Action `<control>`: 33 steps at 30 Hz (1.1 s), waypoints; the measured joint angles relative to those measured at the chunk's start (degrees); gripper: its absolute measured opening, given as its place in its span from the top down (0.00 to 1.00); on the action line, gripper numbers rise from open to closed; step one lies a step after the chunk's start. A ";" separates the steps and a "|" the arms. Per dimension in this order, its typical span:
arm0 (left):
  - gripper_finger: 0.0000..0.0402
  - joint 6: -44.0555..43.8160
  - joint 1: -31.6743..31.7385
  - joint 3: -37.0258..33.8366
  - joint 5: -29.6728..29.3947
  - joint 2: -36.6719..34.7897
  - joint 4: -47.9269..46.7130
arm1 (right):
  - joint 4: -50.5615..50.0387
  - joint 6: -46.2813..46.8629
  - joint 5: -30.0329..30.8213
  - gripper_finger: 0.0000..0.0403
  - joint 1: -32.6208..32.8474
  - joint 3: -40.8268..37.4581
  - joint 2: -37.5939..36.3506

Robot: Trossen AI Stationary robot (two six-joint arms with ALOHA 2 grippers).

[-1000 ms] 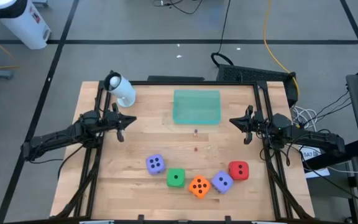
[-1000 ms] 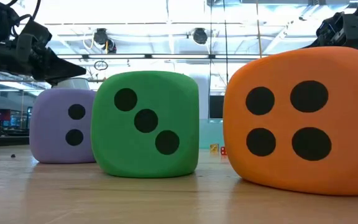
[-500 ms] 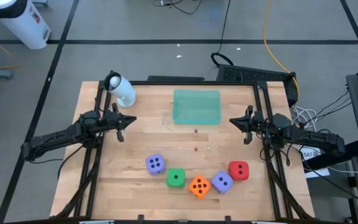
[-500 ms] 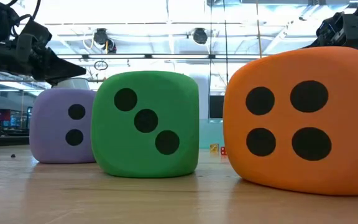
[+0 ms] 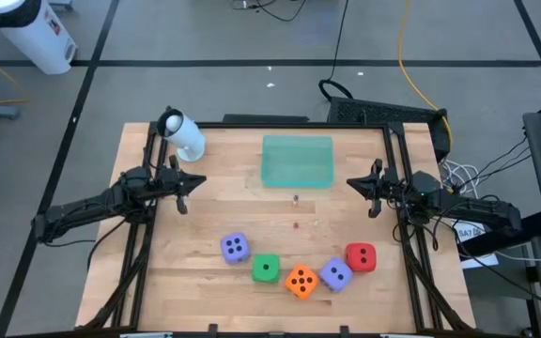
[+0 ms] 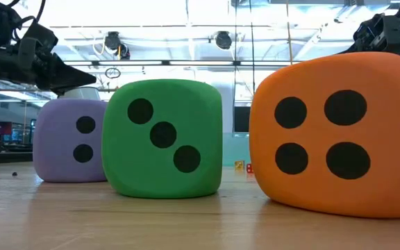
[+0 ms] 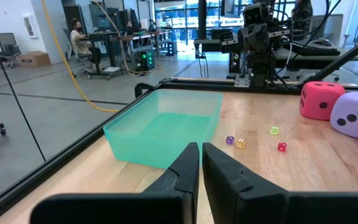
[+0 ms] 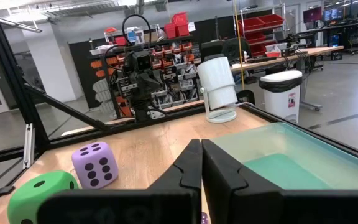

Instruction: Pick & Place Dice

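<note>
the left gripper (image 5: 185, 193) is seen at about nine o'clock on the wooden surface (image 5: 205, 282), its fingers (image 7: 185, 167) pressed almost together with only a thin slit between them and nothing held. a white cylindrical object (image 5: 184, 134) lies at about ten o'clock, just beyond that gripper. a translucent green tray (image 5: 297, 161) is set at twelve o'clock, between the two arms. a few tiny coloured dice (image 7: 255, 139) are scattered near the centre.

the dice are laid in a shallow arc toward six o'clock, well apart from both grippers: a purple die (image 5: 235, 247) at about seven o'clock, then the green die (image 5: 266, 268), the orange die (image 5: 300, 281) touching or nearly touching a second purple die (image 5: 335, 274), and the red die (image 5: 361, 256) at about five o'clock. from the left gripper the first purple die lies toward five o'clock; from the right gripper (image 5: 372, 195), found at three o'clock, the red die lies toward six o'clock. the right gripper's fingers (image 8: 188, 168) are pressed together, empty.

in the low view the green die and the orange die are seen close up, resting flat on the surface.
</note>
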 joint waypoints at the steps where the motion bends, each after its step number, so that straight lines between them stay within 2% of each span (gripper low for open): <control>1: 0.92 0.00 0.00 0.00 0.00 0.01 0.01 | 0.00 0.00 0.01 1.00 -0.01 0.00 0.01; 8: 0.92 -0.06 0.00 0.00 0.00 0.00 0.52 | 0.00 0.45 0.02 1.00 -0.02 0.00 0.00; 15: 0.92 -6.30 0.00 0.00 0.44 0.00 0.74 | 0.09 1.02 0.00 1.00 0.00 0.00 0.01; 24: 0.92 -7.57 0.00 0.00 0.44 0.00 4.03 | 0.42 0.74 0.10 1.00 -0.02 0.00 0.00; 31: 0.92 -7.56 0.00 0.00 0.44 0.00 5.42 | 11.38 -1.32 0.28 1.00 -0.02 0.20 0.72; 33: 0.92 -7.56 0.00 0.00 0.44 0.00 5.40 | 11.34 -1.80 0.32 1.00 -0.02 1.27 1.81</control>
